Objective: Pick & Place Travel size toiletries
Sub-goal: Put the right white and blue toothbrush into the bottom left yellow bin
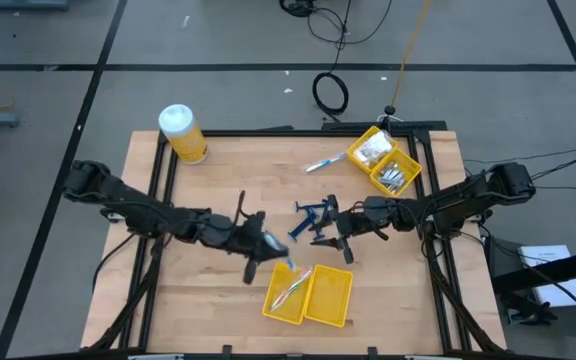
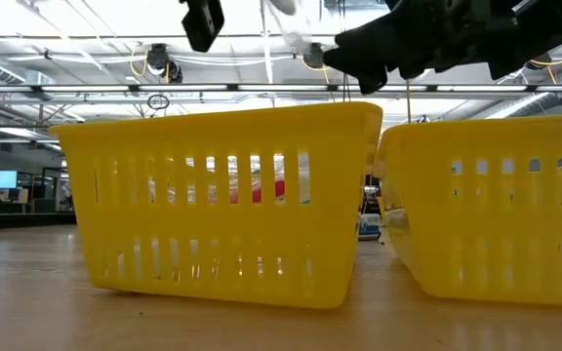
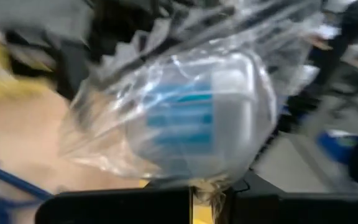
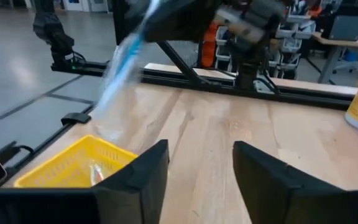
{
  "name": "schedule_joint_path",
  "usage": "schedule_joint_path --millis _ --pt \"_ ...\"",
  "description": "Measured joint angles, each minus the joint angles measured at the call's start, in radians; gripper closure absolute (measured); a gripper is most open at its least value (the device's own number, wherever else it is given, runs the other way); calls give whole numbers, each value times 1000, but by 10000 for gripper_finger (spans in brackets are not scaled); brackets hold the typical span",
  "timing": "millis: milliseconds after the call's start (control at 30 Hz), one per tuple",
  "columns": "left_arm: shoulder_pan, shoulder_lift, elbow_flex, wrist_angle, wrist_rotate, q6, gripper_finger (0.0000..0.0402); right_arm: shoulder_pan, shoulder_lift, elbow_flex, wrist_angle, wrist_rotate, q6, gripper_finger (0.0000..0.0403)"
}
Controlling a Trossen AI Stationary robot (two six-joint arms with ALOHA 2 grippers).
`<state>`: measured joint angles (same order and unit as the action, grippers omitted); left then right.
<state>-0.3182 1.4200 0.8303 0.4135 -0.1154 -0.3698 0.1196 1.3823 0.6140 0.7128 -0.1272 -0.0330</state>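
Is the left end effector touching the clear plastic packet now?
Touching. The left wrist view shows the left end effector shut on the clear packet, pinching its lower edge.

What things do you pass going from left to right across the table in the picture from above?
Yellow jar with white lid → left hand holding a clear packet → blue razors → right hand → yellow bin at the back.

arms: dark, jointed, slim | right tool (image 4: 194, 180): two broad black fingers
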Motion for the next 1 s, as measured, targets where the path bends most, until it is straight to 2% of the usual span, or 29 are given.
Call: schedule_joint_path --millis 200,500,700,1000 --pt "-52 45 0 -92 81 -141 388 -10 0 0 27 0 -42 212" --pt "-58 199 -2 -81 230 -256 387 -29 0 0 36 0 -32 222" --pt "-47 257 0 -37 357 -310 390 -29 0 -1 21 0 -32 224" --pt "-28 262 -1 -34 341 -263 354 -29 0 -1 9 0 -33 226"
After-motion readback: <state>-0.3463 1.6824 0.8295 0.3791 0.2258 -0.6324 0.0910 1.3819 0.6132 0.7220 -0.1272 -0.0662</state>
